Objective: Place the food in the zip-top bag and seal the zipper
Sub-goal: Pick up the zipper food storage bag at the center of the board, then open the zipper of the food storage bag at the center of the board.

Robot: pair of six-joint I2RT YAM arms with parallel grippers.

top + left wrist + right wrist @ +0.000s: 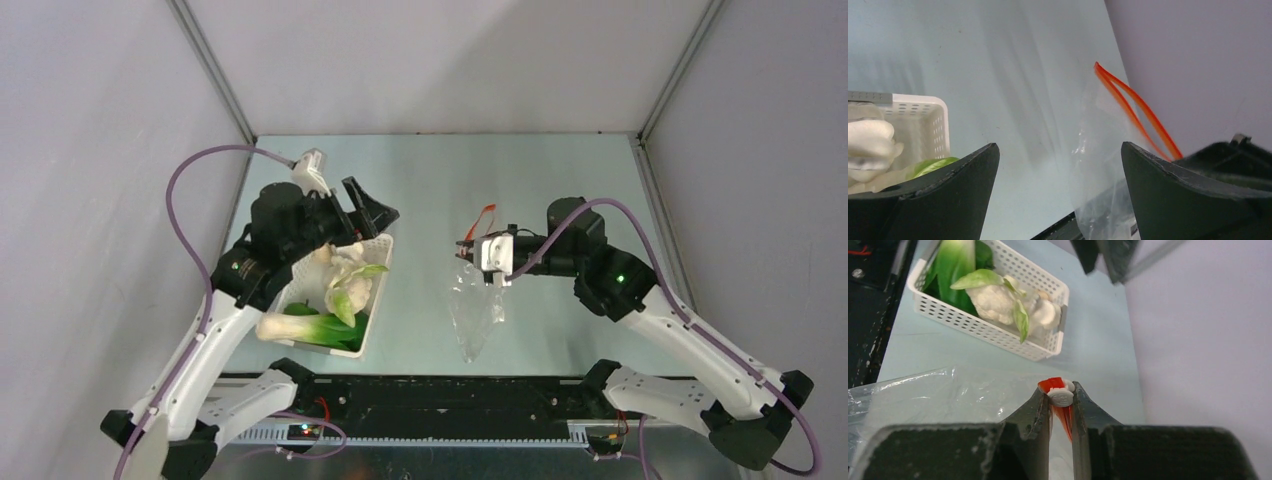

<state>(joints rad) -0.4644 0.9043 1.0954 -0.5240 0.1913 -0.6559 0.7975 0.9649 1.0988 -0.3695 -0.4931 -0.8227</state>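
Observation:
The food lies in a white perforated basket (377, 285): bok choy (310, 326), a lumpy white cauliflower-like piece (993, 301) and a small mushroom (1049, 313). My left gripper (368, 214) hovers open and empty over the basket's far end, its jaws wide apart. The clear zip-top bag (478, 312) hangs right of the basket, its mouth away from me. Its red-orange zipper (1134, 108) gapes open. My right gripper (1060, 390) is shut on the zipper's white end (1061, 397) and holds the bag's mouth up off the table.
The basket (998, 335) stands at the table's left, about a hand's width from the bag (948, 395). Grey walls enclose the table on the left, back and right. A black rail (450, 400) runs along the near edge between the arm bases.

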